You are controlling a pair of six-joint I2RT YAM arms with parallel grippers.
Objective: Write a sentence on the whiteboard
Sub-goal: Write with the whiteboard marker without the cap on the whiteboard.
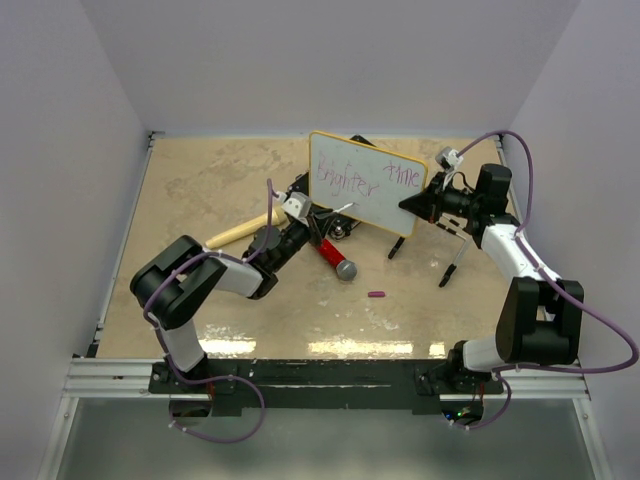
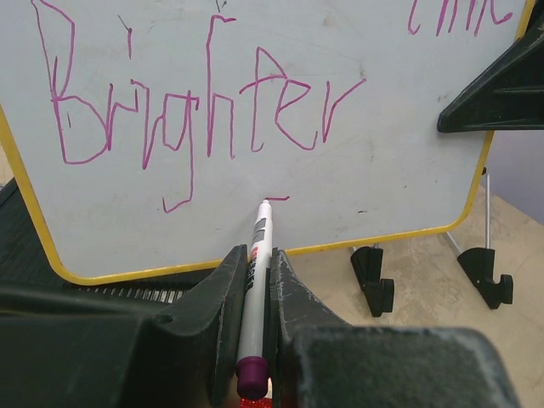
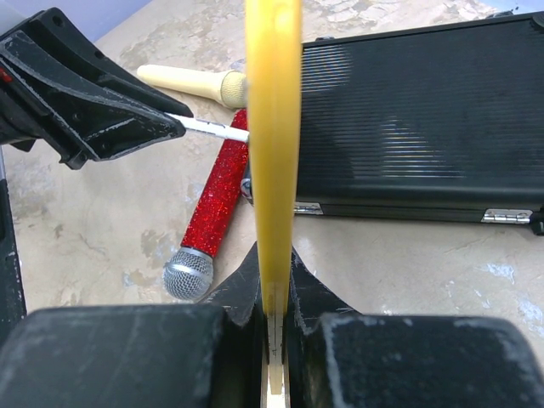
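The whiteboard (image 1: 365, 180) stands tilted, white with a thin yellow rim. Purple handwriting crosses it: "Brighter" (image 2: 204, 110) with part of another word at the upper right (image 2: 459, 17). My left gripper (image 2: 257, 252) is shut on a white marker (image 2: 255, 289) with a purple end. The marker's tip touches the board just under "Brighter", beside a short fresh stroke (image 2: 278, 198). My right gripper (image 3: 274, 255) is shut on the whiteboard's yellow right edge (image 3: 274, 127). From above, the left gripper (image 1: 318, 215) is at the board's lower left and the right gripper (image 1: 415, 203) at its right side.
A black ribbed case (image 3: 416, 127) lies behind the board. A red glitter microphone (image 1: 335, 258) and a cream handle (image 1: 240, 233) lie near the left gripper. A small purple cap (image 1: 376, 294) lies on the table. Black clip feet (image 1: 397, 247) sit below the board.
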